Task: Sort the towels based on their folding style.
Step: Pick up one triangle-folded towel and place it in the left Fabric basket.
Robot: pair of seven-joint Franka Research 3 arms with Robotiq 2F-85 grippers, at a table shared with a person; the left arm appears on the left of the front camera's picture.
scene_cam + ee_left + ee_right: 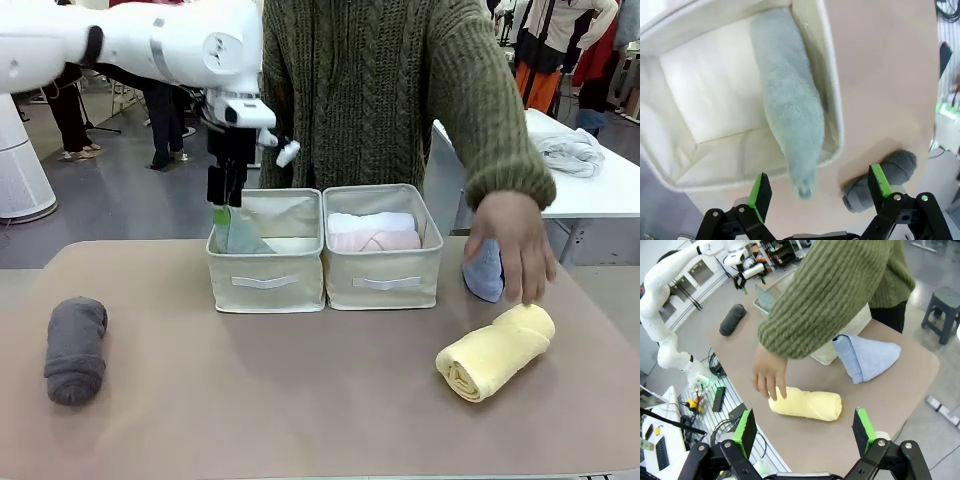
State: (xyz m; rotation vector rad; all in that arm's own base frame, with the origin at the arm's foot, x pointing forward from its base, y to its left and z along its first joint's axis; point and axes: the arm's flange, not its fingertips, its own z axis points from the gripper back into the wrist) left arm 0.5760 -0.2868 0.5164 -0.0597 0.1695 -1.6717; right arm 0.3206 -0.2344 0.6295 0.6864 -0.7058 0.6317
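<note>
Both spread wide: L jaws over pale green terry cone towel [790, 115] in cream cloth box [265, 285], R jaws aimed at yellow towel roll [807, 404].

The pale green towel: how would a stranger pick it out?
Find the two cream fabric bins on the table and take the left bin, below the open left pincer. The pale green towel lies along its outer wall, a tapering cone, unlike the pink roll and white roll next door.
</note>
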